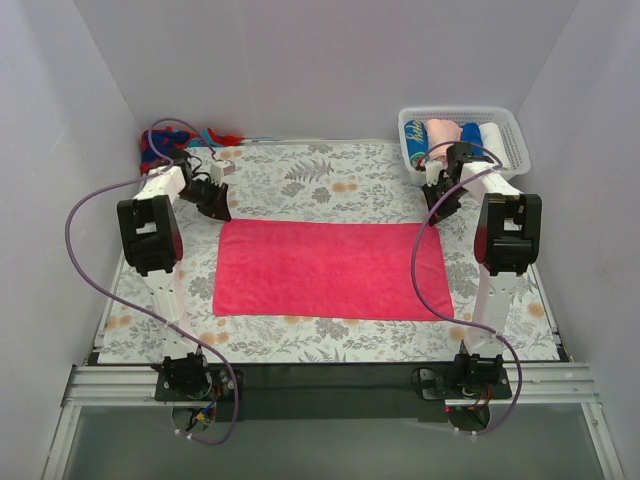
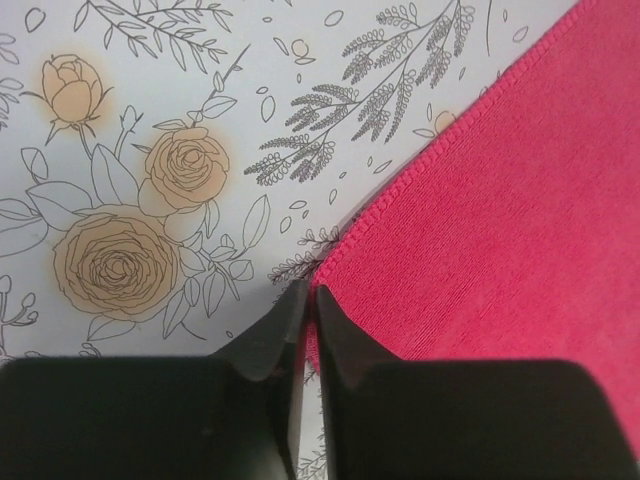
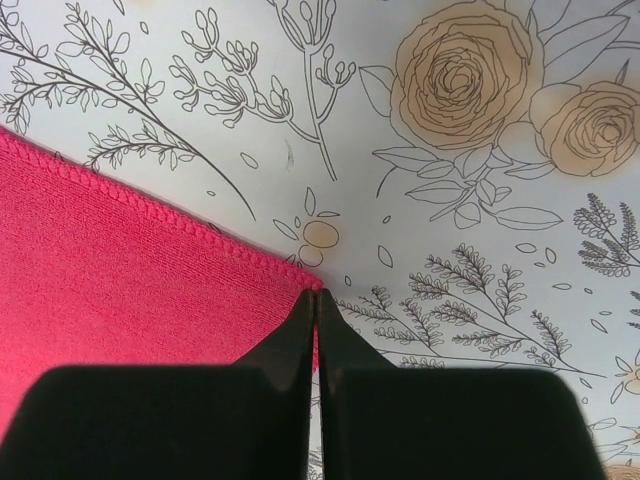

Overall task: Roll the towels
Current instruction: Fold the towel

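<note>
Right jaws: pressed together, with a sliver of pink in the seam. We read that as a pinch on the far right corner of the pink towel [image 1: 330, 270]. Left jaws: nearly together, a thin slit showing, and the far left corner sits in the slit, so also a pinch, but looser.

The towel lies flat and unrolled on the floral cloth [image 1: 300, 170] covering the desk. We judge the roll as not yet started.

Risks as we see them:
- Both bites are only on the corner tips. Terry is thin there, so a corner could slip out on the first lift or fold.
- The left bite looks shallower than the right. If one side lets go or lags, the far edge goes skewed and we get a cone instead of a roll.
- The jaw tips sit right at the towel/cloth boundary. They could nip the floral cloth as well and drag it along with the towel.
- The middle of the far edge is unsupported between the two pinches, so it may sag and start the roll loose.

Beyond the towel's far left corner is the red-and-blue towel [image 1: 208, 135], bunched up and untouched. Beyond the far right corner, the white basket [image 1: 519, 138] holds several rolls.
</note>
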Controlling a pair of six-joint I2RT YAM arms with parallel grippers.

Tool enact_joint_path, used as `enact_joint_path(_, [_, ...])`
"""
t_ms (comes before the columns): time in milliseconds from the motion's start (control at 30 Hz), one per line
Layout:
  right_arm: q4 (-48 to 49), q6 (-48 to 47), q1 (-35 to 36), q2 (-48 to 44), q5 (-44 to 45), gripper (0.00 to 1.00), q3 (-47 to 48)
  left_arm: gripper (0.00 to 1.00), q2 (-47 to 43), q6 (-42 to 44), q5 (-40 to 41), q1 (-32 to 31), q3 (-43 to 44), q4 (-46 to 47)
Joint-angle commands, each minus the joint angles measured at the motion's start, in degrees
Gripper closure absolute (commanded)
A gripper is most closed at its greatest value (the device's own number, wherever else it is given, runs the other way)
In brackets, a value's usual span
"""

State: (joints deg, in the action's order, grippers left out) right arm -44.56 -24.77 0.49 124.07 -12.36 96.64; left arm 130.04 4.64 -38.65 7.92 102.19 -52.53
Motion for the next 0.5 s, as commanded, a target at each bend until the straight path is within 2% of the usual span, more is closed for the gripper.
enact_joint_path(0, [-1.1, -1.9, 0.3, -0.4, -0.6, 0.99, 0.9, 0.99, 0.3, -1.3, -2.0, 0.3, 3.1, 0.8])
enact_joint_path(300, [-1.1, -3.1, 0.0, 0.3, 0.4, 0.99, 7.2, 1.00, 4.4, -3.3, -0.8, 0.8, 14.8, -0.1])
enact_joint_path(467, [-1.1, -4.0, -1.6, 0.3, 0.1, 0.99, 10.8, 1.00, 4.9, -2.5, -0.8, 1.0, 16.6, -1.3])
